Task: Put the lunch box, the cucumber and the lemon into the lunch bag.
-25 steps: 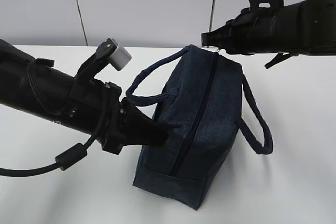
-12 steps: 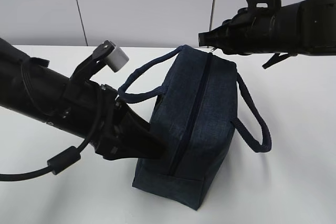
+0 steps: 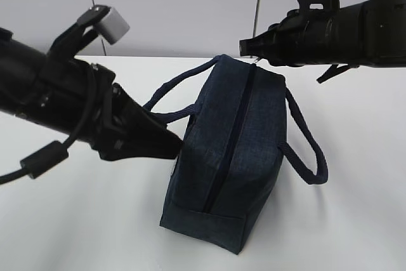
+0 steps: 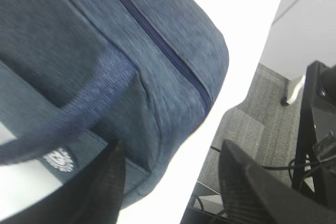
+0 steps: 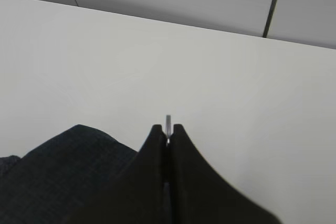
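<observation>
- We see the lunch bag (image 3: 235, 157) standing on the white counter (image 3: 355, 220), tilted, its zipper (image 3: 231, 144) running closed along the top face.
- 2 loop handles show, 1 on each side of the bag.
- Our left end effector (image 3: 171, 144) sits just beside the bag's left side near the left handle (image 3: 168, 117); in the left wrist view its fingers (image 4: 110, 182) stand apart with nothing between them.
- Our right end effector (image 3: 247, 47) hovers at the bag's far top end, jaws pressed together on a thin metal piece (image 5: 168, 121) that we take for the zipper pull.
- Lunch box, cucumber and lemon are nowhere visible to us.
</observation>
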### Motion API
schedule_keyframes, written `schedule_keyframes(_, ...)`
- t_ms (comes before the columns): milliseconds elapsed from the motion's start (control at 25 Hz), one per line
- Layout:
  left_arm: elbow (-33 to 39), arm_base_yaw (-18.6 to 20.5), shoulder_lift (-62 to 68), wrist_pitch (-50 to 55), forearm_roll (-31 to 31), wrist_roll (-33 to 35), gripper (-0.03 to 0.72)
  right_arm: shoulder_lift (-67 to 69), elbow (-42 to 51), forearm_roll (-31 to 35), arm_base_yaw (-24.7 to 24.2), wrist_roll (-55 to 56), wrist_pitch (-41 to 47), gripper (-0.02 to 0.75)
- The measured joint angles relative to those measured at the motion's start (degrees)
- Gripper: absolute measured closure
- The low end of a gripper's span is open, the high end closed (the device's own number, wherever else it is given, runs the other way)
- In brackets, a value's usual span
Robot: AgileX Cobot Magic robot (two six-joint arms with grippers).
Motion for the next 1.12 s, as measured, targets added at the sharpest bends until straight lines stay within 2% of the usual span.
schedule_keyframes(320,-14.1,0.0,0.2,0.1,16.2,-20.4,0.298,0.0,0.0,0.0,0.0,0.0,0.8,0.738)
schedule_keyframes(480,-20.8,0.0,4.0,2.8,21.8,-27.0,0.302,0.0,0.0,0.0,0.0,0.0,1.5,0.738)
schedule_keyframes(760,-27.7,0.0,11.4,6.5,23.5,-30.8,0.304,0.0,0.0,0.0,0.0,-0.1,1.7,0.738)
schedule_keyframes(1120,-29.4,-0.1,15.4,6.9,23.8,-32.0,0.305,0.0,0.0,0.0,0.0,-0.4,2.0,0.738)
